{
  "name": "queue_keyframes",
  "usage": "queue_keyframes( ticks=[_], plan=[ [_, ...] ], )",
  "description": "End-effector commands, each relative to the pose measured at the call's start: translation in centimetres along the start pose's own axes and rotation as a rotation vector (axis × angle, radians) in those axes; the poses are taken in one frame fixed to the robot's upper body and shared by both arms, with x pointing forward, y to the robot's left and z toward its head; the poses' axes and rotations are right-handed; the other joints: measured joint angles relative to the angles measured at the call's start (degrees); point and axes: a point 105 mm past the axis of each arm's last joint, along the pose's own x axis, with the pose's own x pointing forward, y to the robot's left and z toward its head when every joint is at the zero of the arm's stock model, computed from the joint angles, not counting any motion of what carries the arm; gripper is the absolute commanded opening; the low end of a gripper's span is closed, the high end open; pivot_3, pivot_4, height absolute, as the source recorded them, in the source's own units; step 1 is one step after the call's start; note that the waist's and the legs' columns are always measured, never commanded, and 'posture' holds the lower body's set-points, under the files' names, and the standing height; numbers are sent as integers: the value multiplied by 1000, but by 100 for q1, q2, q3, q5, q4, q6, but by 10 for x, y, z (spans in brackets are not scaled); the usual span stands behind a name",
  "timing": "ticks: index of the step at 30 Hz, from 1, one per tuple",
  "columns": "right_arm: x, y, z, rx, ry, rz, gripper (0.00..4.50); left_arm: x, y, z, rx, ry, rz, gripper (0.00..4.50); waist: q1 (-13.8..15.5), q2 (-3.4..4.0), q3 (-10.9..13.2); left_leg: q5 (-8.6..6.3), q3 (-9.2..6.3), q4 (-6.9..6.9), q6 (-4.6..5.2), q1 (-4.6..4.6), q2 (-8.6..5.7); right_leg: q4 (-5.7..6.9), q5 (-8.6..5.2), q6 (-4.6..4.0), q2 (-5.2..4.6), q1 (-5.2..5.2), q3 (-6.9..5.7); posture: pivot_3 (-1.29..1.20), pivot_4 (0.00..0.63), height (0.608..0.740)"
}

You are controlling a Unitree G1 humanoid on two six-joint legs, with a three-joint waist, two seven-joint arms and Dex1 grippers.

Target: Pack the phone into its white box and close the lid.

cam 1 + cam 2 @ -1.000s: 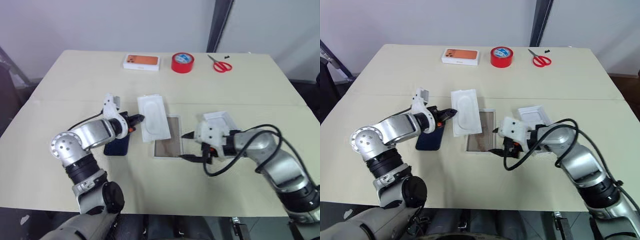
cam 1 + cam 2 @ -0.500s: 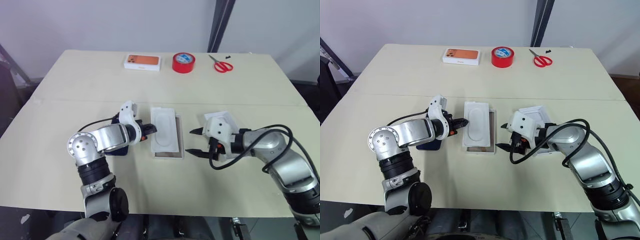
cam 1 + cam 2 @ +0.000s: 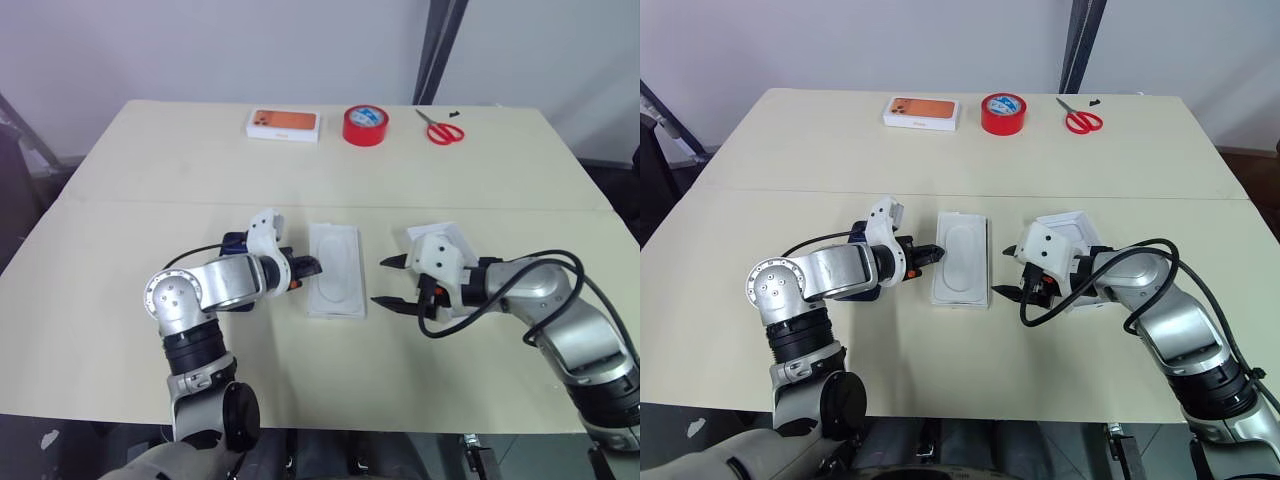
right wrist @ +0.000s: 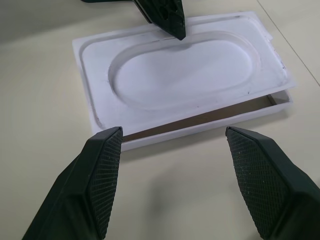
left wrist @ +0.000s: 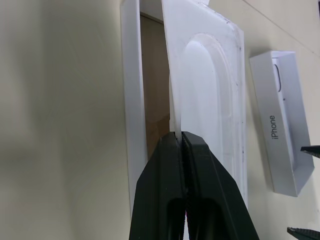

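Left eye view: a pale cream worktop point(image 3: 150, 190) with a matte surface and a faint seam running across its middle. At the centre lies the white box point(image 5: 129, 100), a shallow thin-rimmed tray with a brownish-grey floor. A white insert point(image 3: 335, 268) of moulded plastic with a rounded oval recess rests over it, slightly askew, so one long side of the tray's floor shows as a narrow strip. The left gripper point(image 3: 310, 267) has its black fingers shut on the left edge of the insert; in the left wrist view the two fingers point(image 5: 200, 200) meet on the thin plastic lip. The phone point(image 3: 852, 290), dark navy and glossy, lies flat on the worktop just left of the box, mostly hidden under the left arm. The right gripper point(image 3: 388, 284) hovers just right of the box with its textured, wedge-shaped fingers point(image 4: 102, 175) spread wide, holding nothing and pointing at the tray's long right side. Behind the right wrist sits the lid point(image 3: 1072, 228), white and upturned, its printed side wall visible in the left wrist view. Along the far edge stand a white box with an orange picture point(image 3: 284, 124), a red roll of tape point(image 3: 365, 125) and red-handled scissors point(image 3: 440, 127), well apart from the work. Bare worktop lies open to the far side and near side of the box.
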Motion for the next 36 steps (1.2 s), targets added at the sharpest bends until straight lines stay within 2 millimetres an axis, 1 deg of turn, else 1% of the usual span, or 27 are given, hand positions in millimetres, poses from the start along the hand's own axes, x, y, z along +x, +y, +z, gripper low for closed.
queue_keyframes(
  ticks=[1,3,7,9,10,13,18,20,21,22,23,26,27,30,32,36],
  plan=[
    [-2,-3,9,-36,-29,-14,3471,-2,-7,2,24,-7,-30,305,-3,0,0,0,0,0,0,0,0,0,0,0,0,0,0,0,150,725],
    [-1,-3,9,-37,-29,-15,3489,-3,-8,3,23,-9,-32,949,-1,0,0,0,0,0,0,0,0,0,0,0,0,0,0,0,150,725],
    [-1,-4,9,-37,-28,-16,3489,-4,-8,5,26,-16,-35,2868,-1,0,0,0,0,0,0,0,0,0,0,0,0,0,0,0,150,725],
    [-1,-4,9,-36,-30,-17,3489,-6,-9,6,24,-21,-39,3930,-4,0,0,0,0,0,0,0,0,0,0,0,0,0,0,0,150,725],
    [-1,-4,9,-36,-30,-18,3489,-7,-9,8,21,-26,-42,4393,-5,0,0,0,0,0,0,1,0,1,0,0,0,0,0,0,150,725],
    [1,-5,10,-37,-36,-20,3489,-12,-12,14,9,-52,-63,4393,-6,0,0,0,0,0,0,1,0,1,0,0,0,0,0,0,150,725],
    [4,-11,25,-6,-106,-36,3489,-26,-18,31,20,-117,-109,4393,-12,1,-1,1,0,0,-1,1,1,1,0,0,0,-1,0,0,150,725],
    [8,-13,29,5,-126,-44,2933,-32,-14,35,43,-135,-102,4457,-11,2,-1,1,0,0,-2,1,1,1,0,0,0,-1,0,0,150,725],
    [10,-15,32,10,-134,-52,2571,-35,-10,39,46,-151,-96,4457,-14,2,-1,1,0,0,-2,2,1,1,0,0,0,-1,0,0,150,725],
    [12,-16,33,14,-138,-59,2139,-37,-8,41,46,-162,-92,4457,-13,3,-1,1,0,0,-2,1,1,1,0,0,0,-1,0,0,150,725],
    [18,-18,35,27,-140,-70,1529,-44,-3,48,66,-196,-80,4457,-20,3,-1,1,0,0,-2,1,0,1,0,-1,0,-1,0,0,150,725],
    [40,-20,42,66,-135,-87,194,-63,15,64,192,-289,-20,4457,-77,2,-1,5,0,-4,-8,2,2,4,-1,-1,5,-5,0,0,150,725],
    [47,-20,44,73,-130,-95,89,-67,18,66,234,-309,-16,4457,-112,4,-1,6,1,-6,-11,2,4,5,-1,-2,10,-7,-1,0,150,725],
    [63,-27,49,86,-109,-154,89,-78,23,62,402,-341,-36,4457,-149,4,-1,8,2,-11,-13,2,5,4,-1,-3,11,-7,-2,0,150,725],
    [73,-31,51,92,-91,-191,89,-85,23,55,507,-357,-84,4457,-153,6,0,8,6,-12,-13,2,3,3,-1,-3,8,-8,0,0,150,725],
    [95,-36,45,119,-29,-251,89,-97,27,33,695,-355,-167,4457,-155,7,0,7,6,-17,-12,-1,4,1,-3,-9,0,-14,1,0,150,725]
  ],
)
